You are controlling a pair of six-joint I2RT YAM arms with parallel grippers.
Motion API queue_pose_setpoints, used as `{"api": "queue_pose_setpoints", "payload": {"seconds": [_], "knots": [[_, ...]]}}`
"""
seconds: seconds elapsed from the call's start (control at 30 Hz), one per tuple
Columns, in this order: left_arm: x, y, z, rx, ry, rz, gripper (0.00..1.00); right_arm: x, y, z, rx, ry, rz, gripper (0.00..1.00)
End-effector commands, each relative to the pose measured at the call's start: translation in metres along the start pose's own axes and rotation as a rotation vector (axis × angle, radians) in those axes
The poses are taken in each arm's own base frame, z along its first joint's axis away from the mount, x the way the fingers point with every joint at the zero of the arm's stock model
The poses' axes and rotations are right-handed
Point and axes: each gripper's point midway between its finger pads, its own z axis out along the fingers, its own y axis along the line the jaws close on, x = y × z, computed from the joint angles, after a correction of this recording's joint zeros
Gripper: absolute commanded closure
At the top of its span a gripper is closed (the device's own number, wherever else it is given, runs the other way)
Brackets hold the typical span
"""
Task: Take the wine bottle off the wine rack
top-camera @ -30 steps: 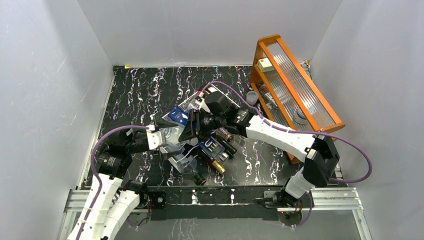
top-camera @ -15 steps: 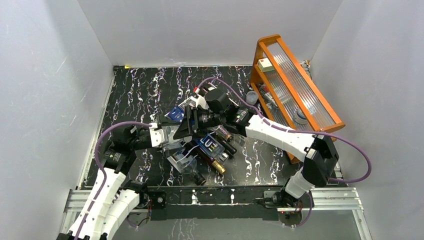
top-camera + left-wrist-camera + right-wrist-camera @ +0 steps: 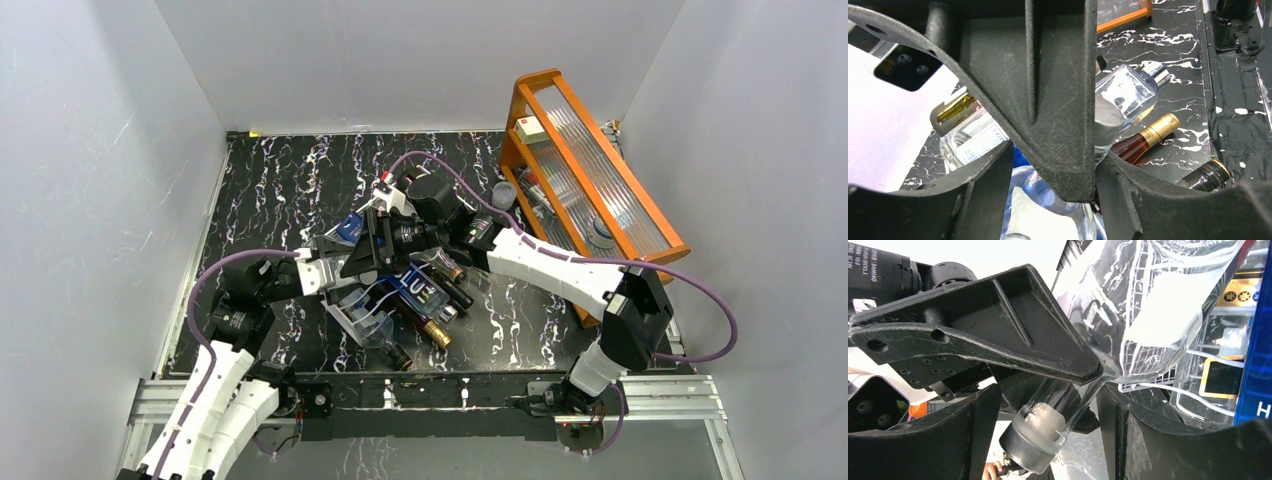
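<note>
Wine bottle, clear glass with a grey cap, is up in the air above the wine rack, whose white wires show through the glass. The rack sits mid-desk among several other bottles. Right claw: jaws apart and straddling the neck, with a gap visible on each side, so nothing is gripped. Left claw: jaws wide, clear glass filling the space between them, but contact is hidden and I cannot tell whether it holds. In the right wrist view one left finger lies against the bottle's shoulder; both claws crowd the same bottle. Judgement: the step in hand is passing the lifted bottle from the right claw to the left. To do it well, close the right claw squarely on the neck just above the cap so it cannot slip, then draw up and out of the cradle wave, not sideways. The amber bottle and the dark bottle lie below. The left claw is best used to hold the bottle alone after the handover.
</note>
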Motion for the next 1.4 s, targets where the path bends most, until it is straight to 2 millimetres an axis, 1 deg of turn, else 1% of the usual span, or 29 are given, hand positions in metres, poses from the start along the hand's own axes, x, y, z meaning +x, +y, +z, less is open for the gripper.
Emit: {"api": "queue_pose_setpoints", "payload": {"seconds": [0.0,0.07,0.17,0.23,0.27,0.3,0.43,0.53,0.6,0.67,0.7,0.77,0.83,0.9,1.0,1.03,1.13,1.23,1.3,1.37], "knots": [[-0.002,0.0,0.001,-0.026,-0.026,-0.021,0.47,-0.035,0.062,-0.012,-0.174,-0.124,-0.156,0.19],[-0.003,0.002,0.0,-0.047,-0.039,-0.016,0.53,-0.037,0.062,-0.012,-0.17,-0.136,-0.149,0.18],[-0.005,0.006,-0.003,-0.094,-0.043,-0.005,0.58,-0.049,0.054,-0.023,-0.105,-0.202,-0.127,0.1],[-0.006,0.011,-0.006,-0.132,-0.041,0.006,0.62,-0.063,0.048,-0.041,-0.066,-0.262,-0.117,0.05],[-0.008,0.012,-0.007,-0.146,-0.044,0.013,0.64,-0.073,0.043,-0.054,-0.048,-0.304,-0.113,0.02],[-0.009,0.014,-0.008,-0.163,-0.043,0.013,0.67,-0.076,0.044,-0.063,-0.047,-0.325,-0.119,0.02],[-0.014,0.024,-0.014,-0.239,-0.043,0.014,0.69,-0.095,0.044,-0.106,-0.022,-0.399,-0.146,0.02],[-0.021,0.034,-0.019,-0.3,-0.051,0.006,0.74,-0.102,0.053,-0.134,-0.002,-0.442,-0.202,0.02],[-0.026,0.042,-0.022,-0.349,-0.059,-0.002,0.75,-0.104,0.057,-0.151,0.015,-0.468,-0.252,0.02],[-0.031,0.053,-0.027,-0.408,-0.058,-0.009,0.75,-0.101,0.058,-0.163,0.032,-0.479,-0.285,0.02],[-0.033,0.058,-0.03,-0.438,-0.056,-0.02,0.76,-0.099,0.057,-0.166,0.045,-0.486,-0.296,0.02],[-0.038,0.068,-0.035,-0.491,-0.05,-0.046,0.82,-0.096,0.052,-0.172,0.076,-0.493,-0.304,0.02],[-0.043,0.08,-0.041,-0.552,-0.042,-0.086,0.84,-0.093,0.046,-0.177,0.112,-0.496,-0.309,0.02],[-0.048,0.09,-0.046,-0.604,-0.038,-0.122,0.91,-0.089,0.042,-0.182,0.142,-0.498,-0.315,0.02],[-0.053,0.101,-0.049,-0.642,-0.028,-0.164,0.95,-0.084,0.039,-0.188,0.176,-0.502,-0.325,0.02],[-0.054,0.106,-0.05,-0.664,-0.02,-0.19,1.0,-0.082,0.041,-0.191,0.181,-0.509,-0.332,0.02],[-0.053,0.115,-0.054,-0.708,0.006,-0.262,1.0,-0.08,0.038,-0.197,0.206,-0.528,-0.346,0.02],[-0.061,0.121,-0.056,-0.724,0.006,-0.304,1.0,-0.079,0.035,-0.2,0.229,-0.539,-0.356,0.02],[-0.066,0.123,-0.057,-0.731,0.018,-0.341,1.0,-0.079,0.033,-0.2,0.231,-0.534,-0.365,0.02],[-0.066,0.125,-0.056,-0.726,0.045,-0.386,1.0,-0.079,0.029,-0.196,0.237,-0.515,-0.378,0.02]]}}
